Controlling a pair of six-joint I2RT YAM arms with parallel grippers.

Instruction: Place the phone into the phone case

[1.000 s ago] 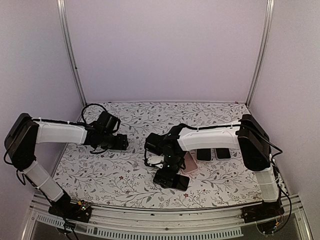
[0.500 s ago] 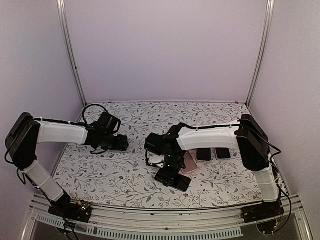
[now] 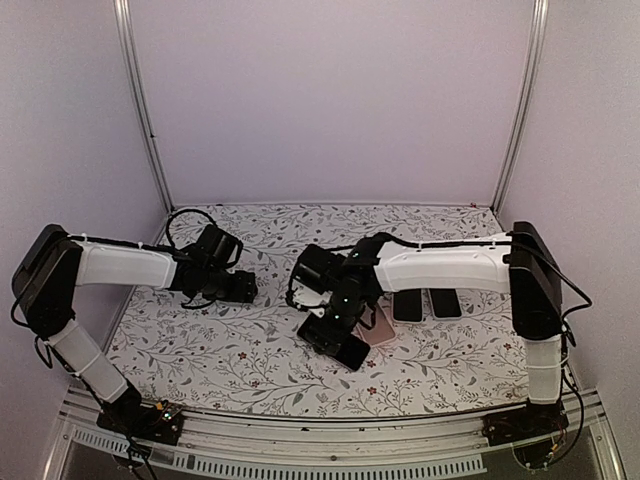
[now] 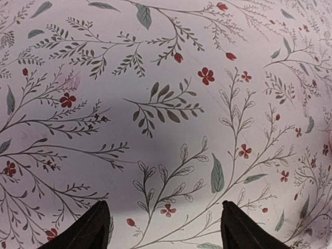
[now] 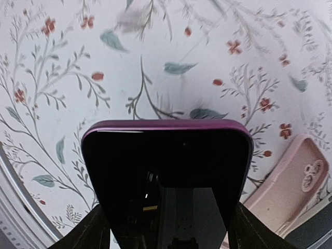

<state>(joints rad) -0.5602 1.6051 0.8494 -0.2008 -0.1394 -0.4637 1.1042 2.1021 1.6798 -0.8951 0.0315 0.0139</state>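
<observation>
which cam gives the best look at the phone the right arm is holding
Right wrist: the phone fills the frame, with its dark screen and purple rim clear. The top external view shows it only as a small dark shape under the arm. The left wrist view shows only tablecloth.

Dark purple-rimmed phone (image 5: pixel 167 176) held up; pink phone case (image 5: pixel 288 189) lies beside.
</observation>
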